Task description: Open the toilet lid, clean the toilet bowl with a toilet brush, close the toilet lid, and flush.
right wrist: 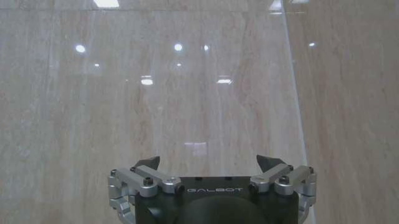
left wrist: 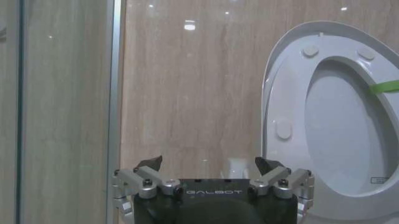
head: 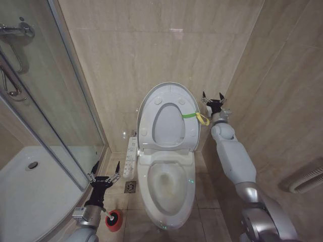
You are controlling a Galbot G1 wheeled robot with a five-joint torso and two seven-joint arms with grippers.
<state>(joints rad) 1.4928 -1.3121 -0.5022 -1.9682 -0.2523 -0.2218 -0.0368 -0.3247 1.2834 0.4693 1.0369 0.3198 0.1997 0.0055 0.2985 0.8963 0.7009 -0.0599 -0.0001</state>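
The toilet lid stands raised against the back wall, and the white seat ring is up against it. A yellow-green strap hangs from the lid's right edge. Below lies the uncovered toilet bowl with a narrow button panel on its left. My right gripper is open just right of the strap, apart from it, facing bare wall in its own view. My left gripper is open low on the left, above a round red holder; the toilet brush's head is hidden. Its wrist view has the gripper beside the raised lid.
A glass shower screen and white shower tray close off the left. A floor drain sits between holder and bowl. Tiled walls stand close behind and to the right, with a slatted grille low on the right wall.
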